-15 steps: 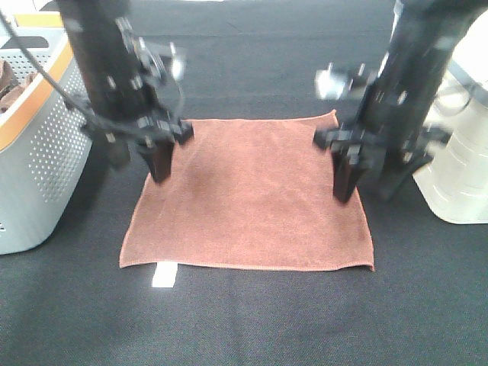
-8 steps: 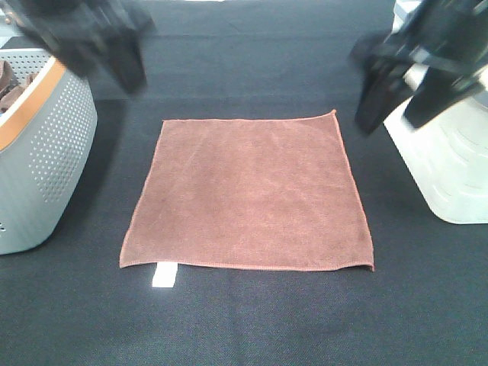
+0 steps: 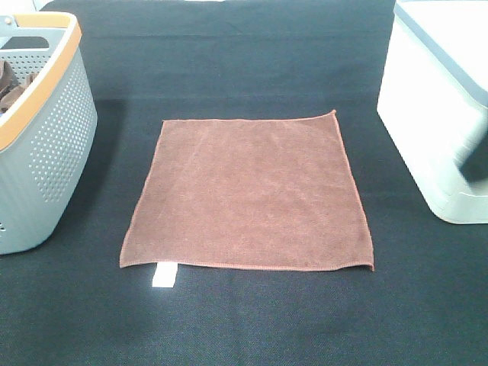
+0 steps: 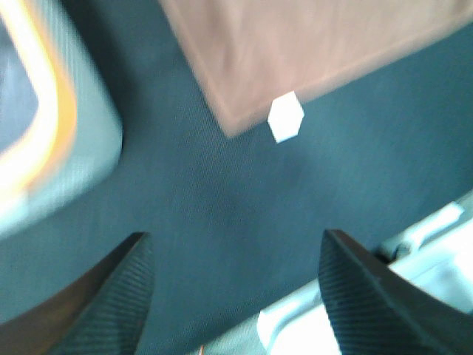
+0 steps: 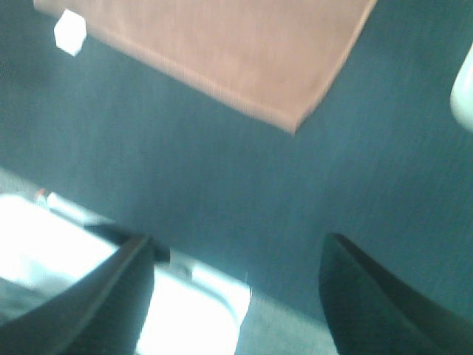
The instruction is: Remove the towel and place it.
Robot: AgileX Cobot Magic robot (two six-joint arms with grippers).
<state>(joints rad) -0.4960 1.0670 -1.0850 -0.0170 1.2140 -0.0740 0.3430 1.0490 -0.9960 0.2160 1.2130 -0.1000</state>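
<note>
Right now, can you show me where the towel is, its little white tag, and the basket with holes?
towel [image 3: 248,191], high camera view, middle of the cloth.
white tag [image 3: 163,274], high camera view, centre of the tag.
basket [image 3: 53,137], high camera view, its perforated side wall.

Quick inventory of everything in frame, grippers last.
towel: 1, reddish-brown, flat at the middle of the black cloth
tag: 1, white, at the towel's near-left edge
basket: 1, grey perforated with orange rim, left of the towel, apart from it
bin: 1, pale grey, right of the towel, apart from it
table cover: 1, black, under everything
left gripper: 1, black, open, empty, above the cover
right gripper: 1, black, open, empty, above the cover
</note>
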